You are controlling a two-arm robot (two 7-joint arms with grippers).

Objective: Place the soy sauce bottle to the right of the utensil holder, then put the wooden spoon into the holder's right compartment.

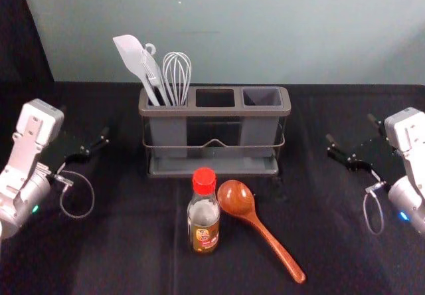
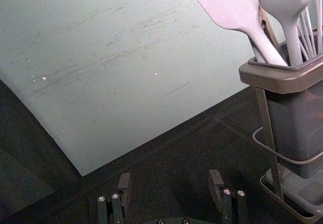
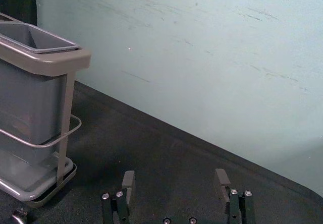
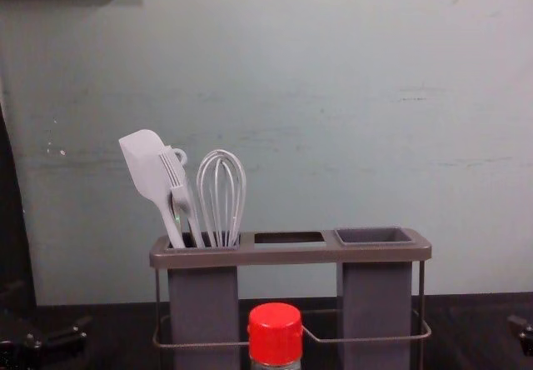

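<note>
Soy sauce bottle [image 1: 203, 218] stands between left claw [image 1: 84, 122] and right claw [image 1: 350, 127].

Open bench [image 1: 133, 242] separates the utensil holder [image 1: 216, 111] from the left end effector [image 1: 85, 123] and the right end effector [image 1: 350, 129]. Inward of both, the soy sauce bottle [image 1: 204, 218] and wooden spoon [image 1: 255, 222] obstruct the holder's near side. Spatula [image 1: 131, 54], brush [image 1: 153, 74] and whisk [image 1: 176, 76] crowd the left compartment [image 1: 168, 135]; the right compartment [image 1: 257, 134] is open overhead.
</note>
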